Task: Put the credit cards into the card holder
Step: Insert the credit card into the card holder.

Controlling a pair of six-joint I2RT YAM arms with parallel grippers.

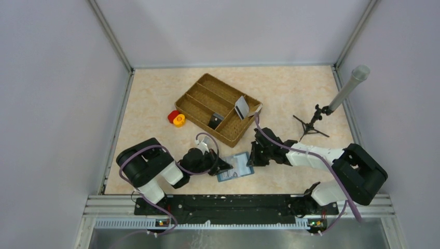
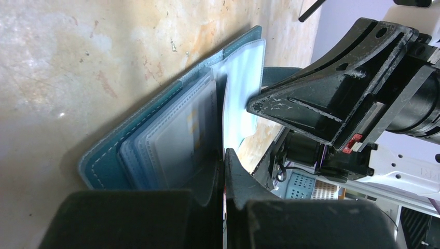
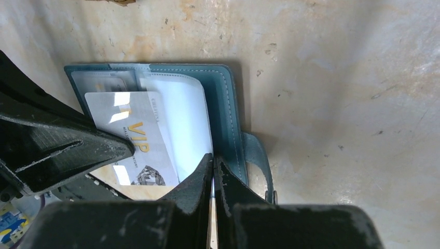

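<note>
The teal-blue card holder [image 1: 237, 168] lies open on the table between both grippers. It also shows in the left wrist view [image 2: 104, 161] and the right wrist view [image 3: 228, 104]. My left gripper [image 1: 223, 167] [image 2: 224, 155] is shut on a white credit card marked VIP [image 3: 137, 142], held slanted over the holder's pale slotted panels. My right gripper [image 1: 253, 158] [image 3: 213, 158] is shut on the edge of a pale inner panel [image 3: 184, 114], holding it. Another pale card [image 1: 242, 107] stands in the woven tray.
The brown woven divided tray [image 1: 200, 85] sits behind the holder, with a dark item [image 1: 216, 121] in one compartment. The red and yellow round pieces [image 1: 176, 118] lie left of it. A small tripod with a grey tube [image 1: 315, 120] stands at the right.
</note>
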